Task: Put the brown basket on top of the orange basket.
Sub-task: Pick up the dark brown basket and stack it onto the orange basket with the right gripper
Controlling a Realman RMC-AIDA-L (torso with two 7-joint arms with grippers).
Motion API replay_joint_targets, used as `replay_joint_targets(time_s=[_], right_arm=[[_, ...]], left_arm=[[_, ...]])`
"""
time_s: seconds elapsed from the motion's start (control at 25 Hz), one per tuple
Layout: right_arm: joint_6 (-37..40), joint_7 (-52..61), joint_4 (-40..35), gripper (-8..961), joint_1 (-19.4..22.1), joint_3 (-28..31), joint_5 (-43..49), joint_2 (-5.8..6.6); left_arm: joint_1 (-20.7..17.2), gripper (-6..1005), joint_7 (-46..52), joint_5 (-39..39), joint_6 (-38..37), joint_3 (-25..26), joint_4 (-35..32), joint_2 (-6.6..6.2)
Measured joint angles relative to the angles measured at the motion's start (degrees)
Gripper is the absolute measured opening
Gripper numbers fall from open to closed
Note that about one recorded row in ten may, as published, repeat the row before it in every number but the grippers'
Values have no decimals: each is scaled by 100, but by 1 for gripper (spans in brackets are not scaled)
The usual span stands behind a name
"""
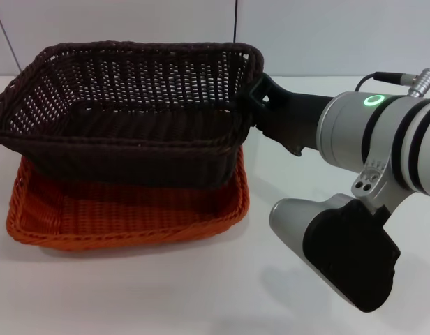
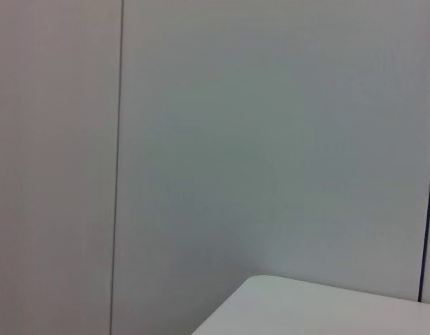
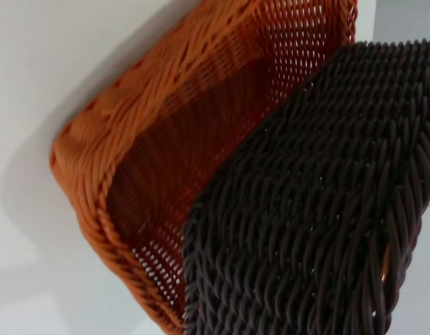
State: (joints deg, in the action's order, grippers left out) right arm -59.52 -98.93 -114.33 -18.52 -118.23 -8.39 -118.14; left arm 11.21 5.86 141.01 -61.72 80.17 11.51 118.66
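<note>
The brown basket (image 1: pixel 131 112) is held by its right rim in the right gripper (image 1: pixel 255 98), pinched there, above the orange basket (image 1: pixel 131 209) resting on the desk. For a clean nest, the brown basket should be levelled and centred before being lowered, judging by its tilt. The right wrist view shows the brown weave overlapping the orange interior; the left wrist view shows only wall and a desk corner.
</note>
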Motion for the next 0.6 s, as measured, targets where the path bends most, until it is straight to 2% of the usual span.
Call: replay_joint_targets(time_s=[0.6], right_arm=[[333,-587,32,224,266,-321,-17,-11]], left_arm=[[24,791,-23,-3,-31,93,32,-10]])
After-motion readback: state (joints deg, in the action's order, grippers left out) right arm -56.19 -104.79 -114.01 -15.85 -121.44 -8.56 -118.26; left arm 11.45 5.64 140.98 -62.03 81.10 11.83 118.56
